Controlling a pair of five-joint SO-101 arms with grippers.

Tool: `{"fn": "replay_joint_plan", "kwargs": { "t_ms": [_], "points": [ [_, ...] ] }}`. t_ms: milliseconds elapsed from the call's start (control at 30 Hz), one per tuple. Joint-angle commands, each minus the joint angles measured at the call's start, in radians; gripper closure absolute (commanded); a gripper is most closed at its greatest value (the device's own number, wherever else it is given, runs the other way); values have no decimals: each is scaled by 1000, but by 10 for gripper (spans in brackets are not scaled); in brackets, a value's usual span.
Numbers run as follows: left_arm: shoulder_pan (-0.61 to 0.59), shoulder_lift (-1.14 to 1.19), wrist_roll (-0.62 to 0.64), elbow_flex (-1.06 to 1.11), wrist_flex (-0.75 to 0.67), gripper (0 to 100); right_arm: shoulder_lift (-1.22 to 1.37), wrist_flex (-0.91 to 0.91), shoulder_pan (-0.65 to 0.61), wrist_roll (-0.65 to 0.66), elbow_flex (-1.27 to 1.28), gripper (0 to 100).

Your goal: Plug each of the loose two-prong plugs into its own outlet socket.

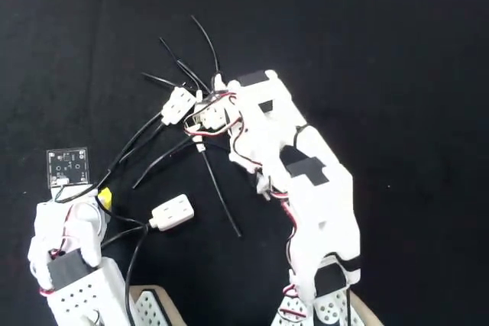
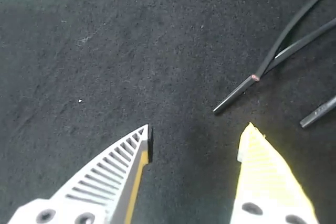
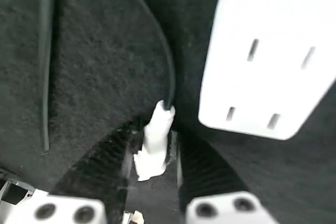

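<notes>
The right claw (image 3: 154,148) pinches a white plug (image 3: 157,124). A white outlet socket (image 3: 262,51) lies just ahead of it. The left claw (image 2: 198,132) is partly open and holds nothing, near black wires (image 2: 278,51).

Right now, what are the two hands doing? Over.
Right hand shut on white plug, beside outlet socket, not plugged in. Left hand open, empty. Loose black cables nearby.

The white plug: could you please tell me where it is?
In the right wrist view, the right pincer grips the plug, close beside the socket.
</notes>
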Motion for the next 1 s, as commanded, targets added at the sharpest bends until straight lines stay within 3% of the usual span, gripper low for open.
{"fn": "replay_joint_plan", "kwargs": {
  "t_ms": [0, 367, 533, 767, 967],
  "points": [
    [10, -5, -9, 18, 0, 726, 44, 38, -17, -6, 13, 987],
    [10, -5, -9, 18, -2, 726, -282, 95, -44, -8, 7, 987],
    [10, -5, -9, 18, -3, 726, -559, 61, -147, -8, 143, 987],
    [12, -5, -8, 18, -3, 726, -957, -213, -331, -12, 427, 987],
    [12, -5, -6, 18, -6, 726, -1153, -462, -327, -213, 564, 987]
  ]
}}
